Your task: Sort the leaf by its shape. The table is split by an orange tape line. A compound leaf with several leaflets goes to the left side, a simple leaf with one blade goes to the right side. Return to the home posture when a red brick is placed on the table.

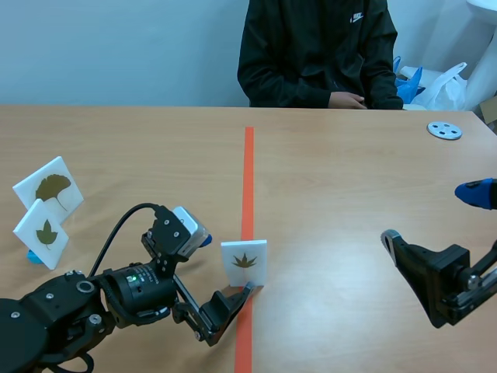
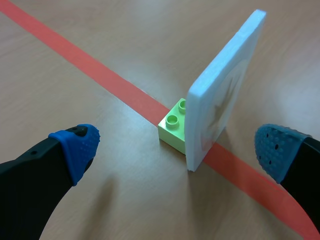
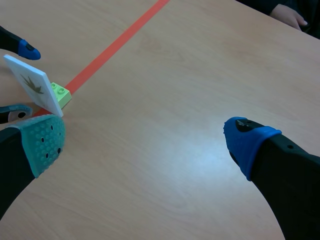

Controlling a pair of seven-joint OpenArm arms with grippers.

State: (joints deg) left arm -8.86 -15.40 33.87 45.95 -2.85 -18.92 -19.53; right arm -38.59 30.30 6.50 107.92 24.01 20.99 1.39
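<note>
A white card [image 1: 244, 263] with a dark, many-pointed leaf printed on it stands upright on a light green brick [image 2: 172, 126], right on the orange tape line [image 1: 248, 171]. My left gripper [image 1: 226, 266] is open and low on the table, with one finger on each side of the card [image 2: 225, 90] and neither pad touching it. The left gripper [image 2: 179, 147] has its blue pads wide apart. My right gripper [image 1: 432, 219] hovers open at the right side, far from the card [image 3: 31, 85]. Nothing lies between the right gripper [image 3: 145, 142] fingers.
Two more white leaf cards stand at the far left: one with a fan-shaped leaf [image 1: 50, 189], one with a lobed leaf [image 1: 43, 233]. A grey disc [image 1: 444, 130] lies at the back right. A person in black [image 1: 318, 50] sits across the table.
</note>
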